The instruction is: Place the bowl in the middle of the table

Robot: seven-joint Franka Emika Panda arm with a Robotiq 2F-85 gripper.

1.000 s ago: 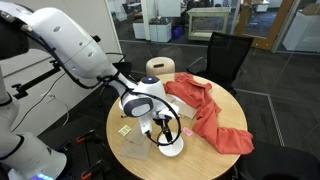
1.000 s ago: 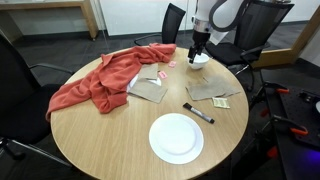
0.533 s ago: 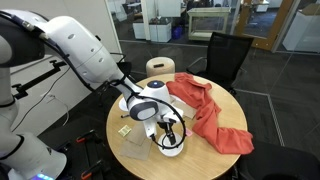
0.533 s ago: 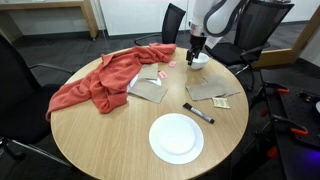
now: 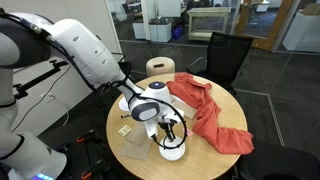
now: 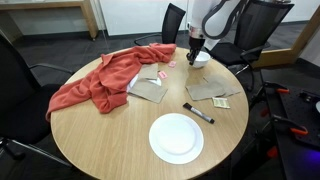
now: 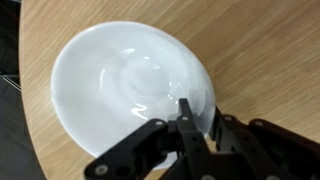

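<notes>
The small white bowl (image 7: pixel 130 85) sits near the edge of the round wooden table (image 6: pixel 110 140); both exterior views show it (image 5: pixel 173 151) (image 6: pixel 200 61). My gripper (image 7: pixel 198 115) is down on the bowl's rim, with one finger inside the bowl and the other outside, pinched together on the rim. It reaches straight down from above onto the bowl in both exterior views (image 5: pixel 170 135) (image 6: pixel 194 52). The bowl still rests on the tabletop.
A red cloth (image 6: pixel 100 80) lies across one side of the table. A wider white plate (image 6: pixel 176 137) sits near the opposite edge from the bowl. A black marker (image 6: pixel 198 112) and flat brown pieces (image 6: pixel 212 90) lie between them. Black chairs (image 6: pixel 20 90) ring the table.
The jaws have gone from wide open to pinched on the bowl's rim. The arm has come down a little toward the bowl, and the bowl has shifted slightly.
</notes>
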